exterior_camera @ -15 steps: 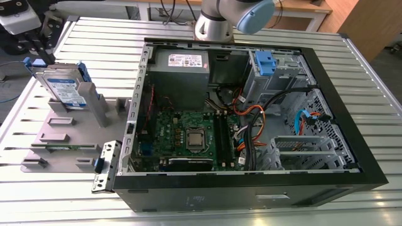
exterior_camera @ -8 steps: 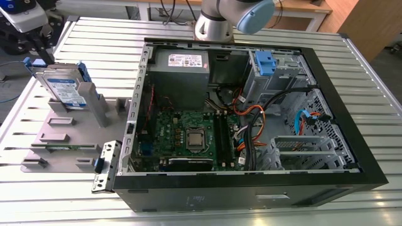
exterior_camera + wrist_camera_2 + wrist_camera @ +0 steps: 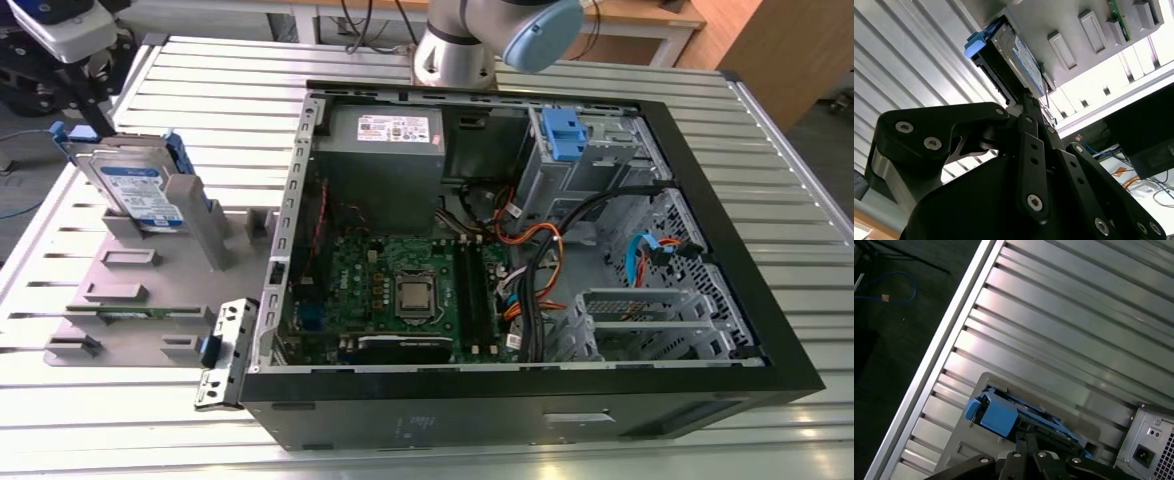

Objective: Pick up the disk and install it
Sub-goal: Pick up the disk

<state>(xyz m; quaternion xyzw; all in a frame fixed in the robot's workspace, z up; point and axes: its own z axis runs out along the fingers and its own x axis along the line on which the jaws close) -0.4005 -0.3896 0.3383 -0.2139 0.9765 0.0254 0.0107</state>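
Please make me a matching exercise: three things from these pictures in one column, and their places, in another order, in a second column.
1. flat silver metal disk with blue plastic rails
2. green rectangular motherboard
3. blue plastic bracket

A. fixed to the tall grey metal drive cage
B. flat inside the open black computer case
C. standing on edge in the grey plastic holder

Pairs: 1-C, 2-B, 3-A.

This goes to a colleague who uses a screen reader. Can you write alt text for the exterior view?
A hard drive with blue rails stands on edge in a grey holder on a slatted metal table, at the exterior view's left of an open computer case. The gripper is at the drive's top edge.
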